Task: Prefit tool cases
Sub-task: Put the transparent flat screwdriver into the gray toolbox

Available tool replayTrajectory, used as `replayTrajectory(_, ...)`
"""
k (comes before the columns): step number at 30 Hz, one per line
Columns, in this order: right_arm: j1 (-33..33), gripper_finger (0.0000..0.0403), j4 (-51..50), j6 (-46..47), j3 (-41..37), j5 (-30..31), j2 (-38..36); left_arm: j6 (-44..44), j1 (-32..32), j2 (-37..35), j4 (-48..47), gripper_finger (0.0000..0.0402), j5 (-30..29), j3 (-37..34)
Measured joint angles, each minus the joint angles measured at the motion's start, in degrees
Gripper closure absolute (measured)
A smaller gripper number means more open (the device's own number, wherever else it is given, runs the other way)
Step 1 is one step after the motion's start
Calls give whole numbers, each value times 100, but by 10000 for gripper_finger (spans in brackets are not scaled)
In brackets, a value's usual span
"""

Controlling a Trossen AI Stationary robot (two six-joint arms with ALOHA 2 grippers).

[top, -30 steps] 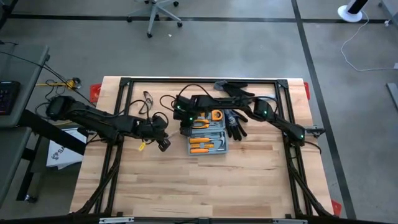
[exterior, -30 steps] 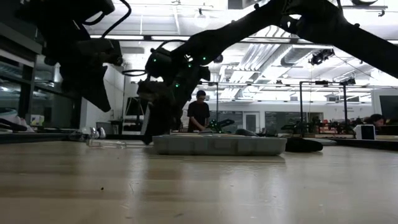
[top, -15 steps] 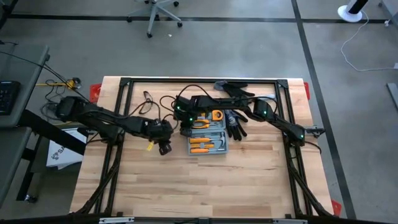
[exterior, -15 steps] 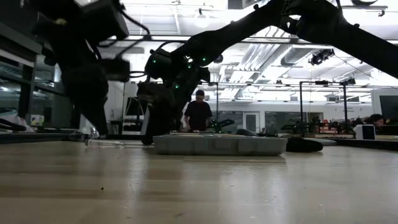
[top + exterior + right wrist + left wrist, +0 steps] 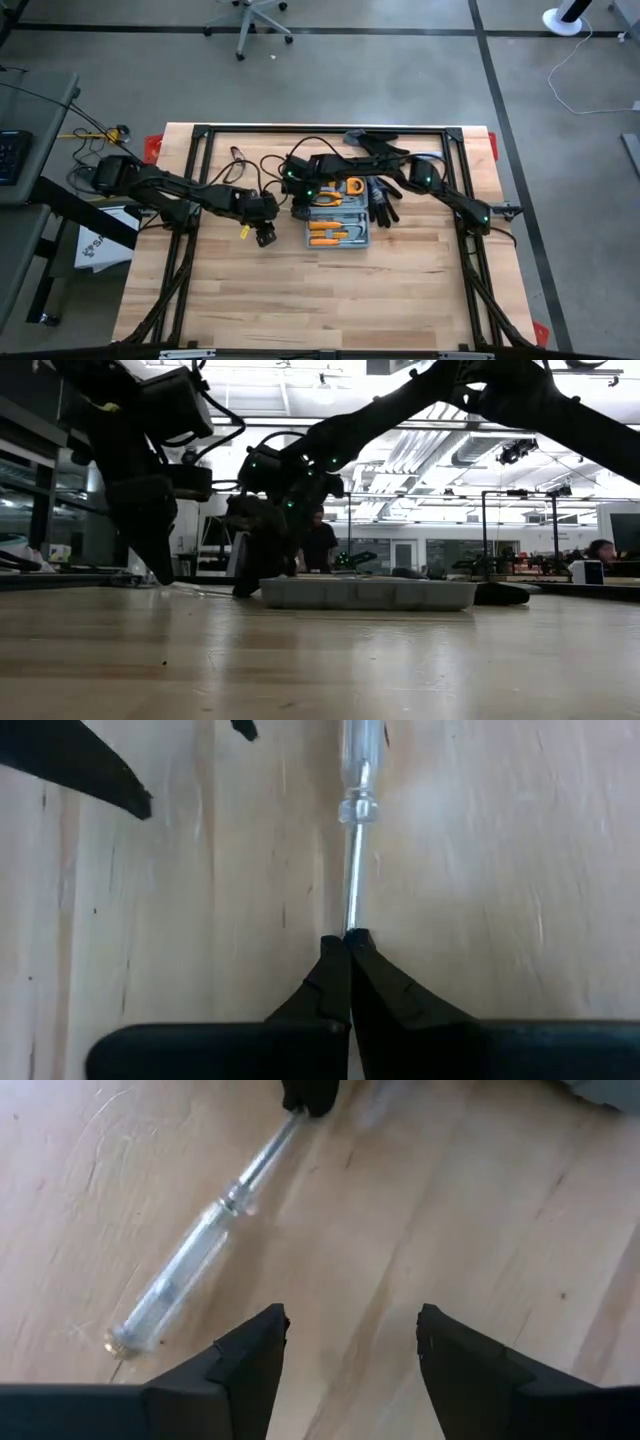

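Note:
A screwdriver (image 5: 190, 1265) with a clear handle and a bare metal shaft lies on the wood, left of the tool case (image 5: 338, 228). The case is a flat grey-blue tray lying open at mid-table, with orange-handled tools in it. My right gripper (image 5: 348, 942) reaches across from the right and is shut on the screwdriver's shaft. My left gripper (image 5: 350, 1330) hangs open just above the table, short of the handle, touching nothing. Black-and-grey gloves (image 5: 380, 200) lie at the case's far right corner. My right gripper pinches the metal shaft (image 5: 352, 918) at its tip end, between the free ends of its two fingers. The fingers slant down from the table's right and lie in line with the shaft. The clear handle (image 5: 165, 1290) stretches away from them along the table top.
Clear safety glasses lie at the table's far left. A black frame (image 5: 320, 130) runs round the table's far and side edges. Bare wood (image 5: 320, 300) fills the near half. A person (image 5: 318, 545) stands in the room beyond the table.
My left gripper has sunk toward the table. In the low view its fingers stand wider apart than before. The tool case has slid slightly toward the table's right.

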Motion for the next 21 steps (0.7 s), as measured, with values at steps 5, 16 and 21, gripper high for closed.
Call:
replayTrajectory(5,-2,403,83,177,-113,-40,0,226,0,-168,-147,197,97,213)
replayTrajectory(16,-12,403,172,294,-134,-55,10,2563,412,-86,-352,202,-609,271)
replayTrajectory(21,-12,403,216,392,-138,-55,10,3487,1018,292,-263,202,-317,176)
